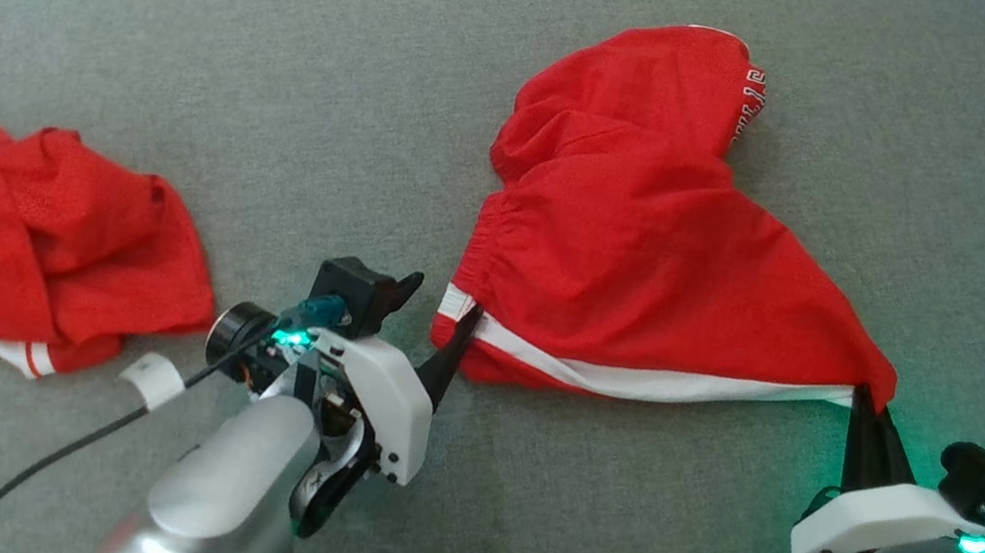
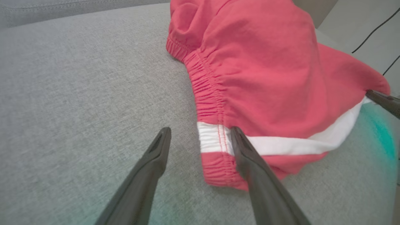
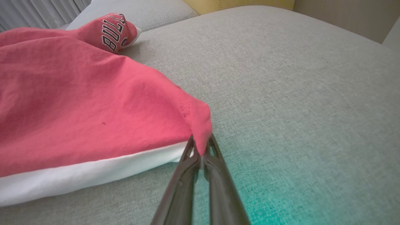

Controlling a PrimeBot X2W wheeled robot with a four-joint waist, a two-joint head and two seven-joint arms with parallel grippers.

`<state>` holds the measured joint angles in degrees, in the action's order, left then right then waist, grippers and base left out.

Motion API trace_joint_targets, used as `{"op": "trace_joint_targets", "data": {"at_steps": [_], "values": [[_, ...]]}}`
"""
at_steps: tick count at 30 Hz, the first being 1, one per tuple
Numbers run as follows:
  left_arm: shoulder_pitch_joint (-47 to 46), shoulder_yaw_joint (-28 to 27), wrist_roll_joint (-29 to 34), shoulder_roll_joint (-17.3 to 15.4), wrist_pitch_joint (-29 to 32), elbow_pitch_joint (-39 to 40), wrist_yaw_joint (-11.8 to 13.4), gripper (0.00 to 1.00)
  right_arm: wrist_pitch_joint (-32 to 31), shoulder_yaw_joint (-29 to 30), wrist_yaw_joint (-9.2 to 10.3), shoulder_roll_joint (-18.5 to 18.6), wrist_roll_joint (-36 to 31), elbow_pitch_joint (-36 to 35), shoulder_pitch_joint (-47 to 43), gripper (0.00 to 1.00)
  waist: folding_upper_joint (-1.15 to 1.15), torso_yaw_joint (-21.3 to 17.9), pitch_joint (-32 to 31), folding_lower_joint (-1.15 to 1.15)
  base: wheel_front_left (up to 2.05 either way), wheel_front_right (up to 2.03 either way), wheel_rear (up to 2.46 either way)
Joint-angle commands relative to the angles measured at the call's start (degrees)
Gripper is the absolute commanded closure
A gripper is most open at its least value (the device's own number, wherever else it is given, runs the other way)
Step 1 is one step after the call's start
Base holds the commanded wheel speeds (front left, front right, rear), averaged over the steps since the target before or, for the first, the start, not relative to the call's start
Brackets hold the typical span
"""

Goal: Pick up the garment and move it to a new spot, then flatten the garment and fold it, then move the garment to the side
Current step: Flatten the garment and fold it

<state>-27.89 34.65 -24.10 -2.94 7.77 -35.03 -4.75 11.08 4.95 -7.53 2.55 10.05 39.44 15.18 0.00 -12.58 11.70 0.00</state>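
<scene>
Right now my right gripper (image 1: 863, 393) is pinched tight on the near corner of the garment (image 1: 640, 242), a pair of red shorts. In the right wrist view the two fingers (image 3: 187, 175) meet with a fold of red cloth and the end of the white band (image 3: 93, 175) caught between their tips. From that corner the fabric rises and spreads away from my fingertips and off to their left, draped in a soft mound on the grey sofa cushion (image 1: 284, 78). Black and white lettering (image 3: 112, 31) shows on the part farthest from me. My left gripper (image 2: 200, 129) is spread wide at the opposite near corner. Its right-hand finger (image 2: 250, 162) lies across the white band beside the gathered elastic waistband (image 2: 206, 90), and its left-hand finger (image 2: 153, 162) sits over bare cushion. The waistband's edge falls between the two, nearer the right one; I cannot tell whether either finger presses on the cloth. Well off to the outer side of my left gripper, a second red garment (image 1: 24, 234) lies crumpled on the same cushion, apart from the shorts. A black cable (image 1: 68, 445) trails back along my left forearm.
</scene>
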Motion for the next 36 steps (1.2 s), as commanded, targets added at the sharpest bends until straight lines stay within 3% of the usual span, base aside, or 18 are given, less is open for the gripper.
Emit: {"op": "trace_joint_targets", "data": {"at_steps": [1, 7, 8, 9, 10, 28, 36], "values": [[-2.96, -1.37, -0.71, -0.05, -0.05, 1.40, -0.28, 0.00, 0.02, -1.44, 0.04, 0.32, 0.22, -1.60, 1.65, 1.00, 0.00, -0.07, 0.07, 0.00, 0.00, 0.00, 0.00], [-3.28, 0.25, -2.36, -0.01, 0.80, 0.36, -1.22, 0.00, 0.05, -1.53, 0.04, 0.32, 0.22, -1.34, 1.74, 1.00, 0.00, -0.02, 0.01, 0.00, 0.00, 0.00, 0.00], [-3.28, 0.61, -2.66, -0.01, 0.94, 0.33, -1.40, 0.07, 0.07, -1.53, 0.04, 0.32, 0.21, -1.30, 1.76, 1.00, 0.00, 0.04, -0.02, 0.00, 0.00, 0.00, 0.00], [-3.30, 0.94, -2.91, 0.00, 1.02, 0.33, -1.55, 0.65, 0.09, -1.52, 0.04, 0.32, 0.19, -1.26, 1.77, 1.00, 0.00, 0.11, -0.05, 0.00, 0.00, 0.00, 0.00], [-3.38, 1.41, -3.05, 0.00, 0.93, 0.44, -1.71, 1.00, 0.10, -1.49, 0.04, 0.32, 0.15, -1.20, 1.78, 1.00, 0.00, 0.18, -0.09, 0.00, 0.00, 0.00, 0.00], [-1.61, 4.06, -4.26, -1.06, -6.01, 3.47, -2.38, 1.00, -0.40, 1.14, 0.04, 0.32, -0.83, -1.52, 0.75, 1.00, 0.00, 2.29, -4.32, 0.00, 0.00, 0.00, 0.00], [-0.83, 1.74, -4.53, -3.01, -10.64, 7.73, -0.34, 1.00, -3.62, 0.49, 0.04, 0.32, 1.24, -8.82, 0.20, 1.00, 0.00, 3.39, -7.72, 0.00, 0.00, 0.00, 0.00]]}}
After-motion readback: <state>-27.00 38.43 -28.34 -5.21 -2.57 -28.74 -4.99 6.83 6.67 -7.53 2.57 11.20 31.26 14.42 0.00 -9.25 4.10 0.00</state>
